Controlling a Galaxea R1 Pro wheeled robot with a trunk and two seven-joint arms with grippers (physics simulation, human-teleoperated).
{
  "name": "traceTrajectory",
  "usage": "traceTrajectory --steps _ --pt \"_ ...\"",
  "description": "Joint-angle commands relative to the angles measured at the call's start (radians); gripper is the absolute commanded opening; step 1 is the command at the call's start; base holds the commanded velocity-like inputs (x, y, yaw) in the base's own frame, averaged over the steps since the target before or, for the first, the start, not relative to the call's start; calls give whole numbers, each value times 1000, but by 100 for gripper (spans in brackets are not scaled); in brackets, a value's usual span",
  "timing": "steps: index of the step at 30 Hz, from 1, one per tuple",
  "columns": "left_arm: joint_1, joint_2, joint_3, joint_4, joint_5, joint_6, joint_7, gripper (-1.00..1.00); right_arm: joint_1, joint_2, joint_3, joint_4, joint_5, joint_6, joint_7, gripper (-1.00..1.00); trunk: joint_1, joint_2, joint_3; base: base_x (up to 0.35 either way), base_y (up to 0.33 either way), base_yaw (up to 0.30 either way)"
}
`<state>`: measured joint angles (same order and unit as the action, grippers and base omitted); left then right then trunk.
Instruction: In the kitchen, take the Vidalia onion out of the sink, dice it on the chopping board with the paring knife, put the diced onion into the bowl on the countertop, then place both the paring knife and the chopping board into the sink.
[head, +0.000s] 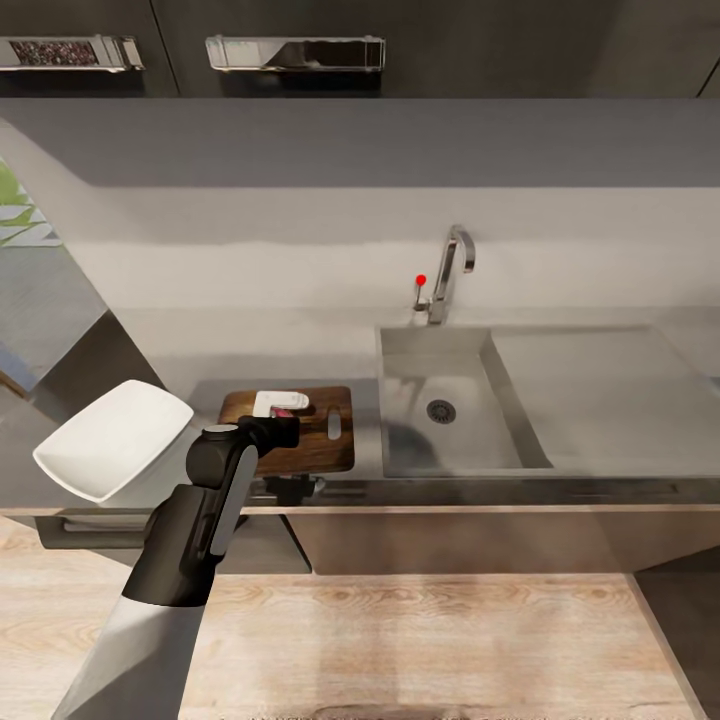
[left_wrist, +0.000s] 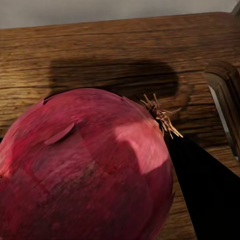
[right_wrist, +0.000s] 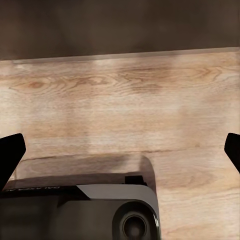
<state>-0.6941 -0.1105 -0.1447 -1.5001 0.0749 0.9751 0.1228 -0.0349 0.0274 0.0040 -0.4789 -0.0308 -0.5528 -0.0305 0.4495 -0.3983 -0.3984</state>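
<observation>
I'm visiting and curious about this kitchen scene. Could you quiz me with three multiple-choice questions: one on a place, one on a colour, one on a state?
1. Where does the chopping board lie?
A in the sink
B on the countertop between bowl and sink
C on the floor

2. What colour is the onion?
A white
B green
C purplish red

3. How is the right pincer?
A open
B shut
C holding a knife

Answers:
B, the board sits between the white bowl and the sink.
C, its skin is red.
A, its fingertips stand wide apart over bare wood floor.
</observation>
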Motion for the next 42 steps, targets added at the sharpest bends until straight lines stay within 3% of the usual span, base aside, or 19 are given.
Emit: traceTrajectory --steps 1,42 --pt "-1 0 -1 -1 8 4 9 -100 0 0 1 0 -3 -3 -2 100 0 -2 -3 0 0 0" --pt "-1 0 -1 0 8 4 9 -100 0 0 1 0 -3 -5 -2 100 0 -2 -35 30 25 0"
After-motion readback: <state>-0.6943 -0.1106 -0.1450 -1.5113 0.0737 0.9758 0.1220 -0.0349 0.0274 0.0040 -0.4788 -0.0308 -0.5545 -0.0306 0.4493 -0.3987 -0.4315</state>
